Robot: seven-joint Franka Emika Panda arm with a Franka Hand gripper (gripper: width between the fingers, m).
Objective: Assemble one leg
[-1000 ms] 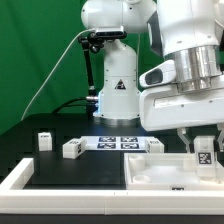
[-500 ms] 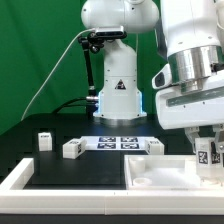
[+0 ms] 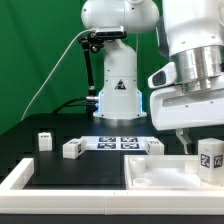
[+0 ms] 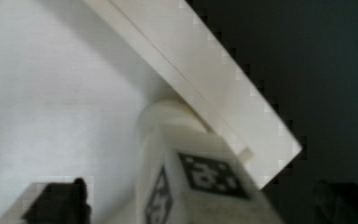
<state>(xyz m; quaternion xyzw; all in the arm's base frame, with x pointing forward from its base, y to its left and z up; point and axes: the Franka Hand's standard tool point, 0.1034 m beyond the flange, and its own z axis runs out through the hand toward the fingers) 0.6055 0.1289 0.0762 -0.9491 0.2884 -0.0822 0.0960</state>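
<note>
A leg (image 3: 211,156), a white stubby post with a black-and-white tag, stands at the exterior view's right edge, on the right part of the large white panel (image 3: 165,172). My gripper (image 3: 204,150) hangs over it. One finger (image 3: 184,143) shows left of the leg with a gap between them. In the wrist view the leg (image 4: 197,170) stands between my two dark fingertips (image 4: 59,202), touching neither. It rests on the panel (image 4: 51,100) close to its raised rim (image 4: 202,75). My gripper (image 4: 202,205) is open around the leg.
Three more legs lie on the dark table: one at the left (image 3: 45,140), one (image 3: 72,148) beside the marker board (image 3: 118,143), one (image 3: 155,145) at its right end. A white border (image 3: 18,180) runs along the front left. The robot base (image 3: 118,92) stands behind.
My hand has shifted a little to the exterior view's right. The fingers now stand apart from the leg, which stays on the panel.
</note>
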